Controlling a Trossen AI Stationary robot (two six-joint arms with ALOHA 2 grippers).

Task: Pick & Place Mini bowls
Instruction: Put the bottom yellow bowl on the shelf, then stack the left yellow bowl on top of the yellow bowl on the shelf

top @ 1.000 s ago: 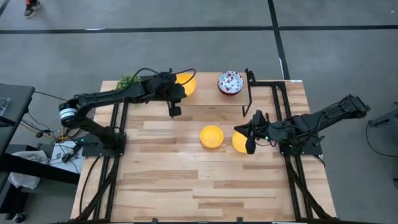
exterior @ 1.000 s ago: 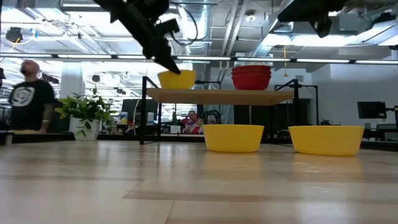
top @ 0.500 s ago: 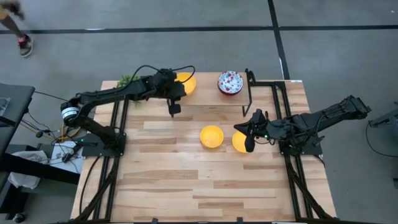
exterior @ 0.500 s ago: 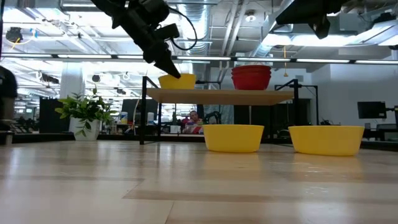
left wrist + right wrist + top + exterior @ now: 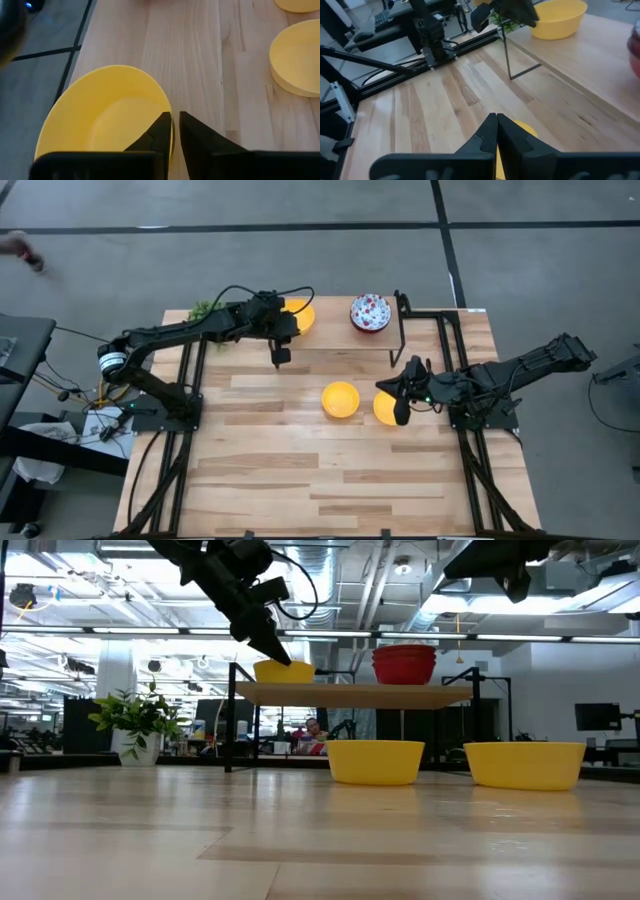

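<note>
Yellow, stiff and likely light, the shelf bowl (image 5: 107,117) is best pinched at its thin rim. The left end effector (image 5: 175,132) is opening around that rim; the right end effector (image 5: 496,131) hangs pressed together above a surface bowl (image 5: 385,409).

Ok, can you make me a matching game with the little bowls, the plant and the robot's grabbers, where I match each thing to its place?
Things:
1. white round bowl with red-and-blue speckle
2. small green potted plant
3. right gripper
4. left gripper

Places:
A. at the plain yellow round bowl on the raised wooden shelf
B. above a second yellow bowl, on the wooden table
C. the table's back corner, on the left arm's side
D. on the shelf, with no gripper by it

Pairs: 1-D, 2-C, 3-B, 4-A
</note>
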